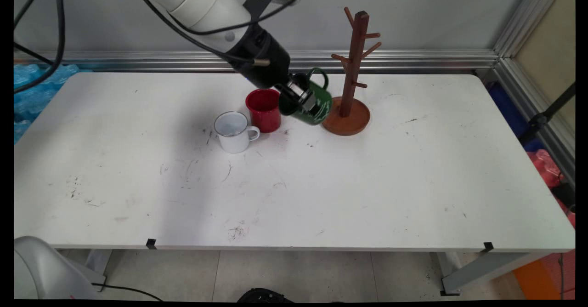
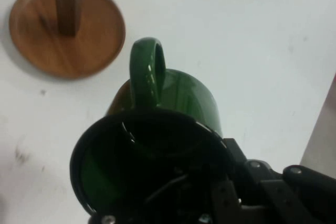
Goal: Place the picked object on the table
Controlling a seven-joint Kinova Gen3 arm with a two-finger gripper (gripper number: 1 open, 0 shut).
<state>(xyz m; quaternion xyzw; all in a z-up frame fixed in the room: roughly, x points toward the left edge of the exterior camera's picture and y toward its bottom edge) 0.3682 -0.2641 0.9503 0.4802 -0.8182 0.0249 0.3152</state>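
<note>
White mug [image 1: 234, 132] sits nearest; behind it, hand [image 1: 301, 96] clamped on tilted green mug's [image 1: 314, 105] rim

A green mug [image 1: 317, 105] with a dark interior is held off the table [image 1: 321, 196], tilted on its side, its handle uppermost. It is clamped at the rim by the black gripper [image 1: 298, 94]. It is seen just beside the round base of a wooden mug tree [image 1: 351, 91], with a red mug [image 1: 264, 110] and a white mug [image 1: 233, 131] standing upright to the picture's left.
</note>
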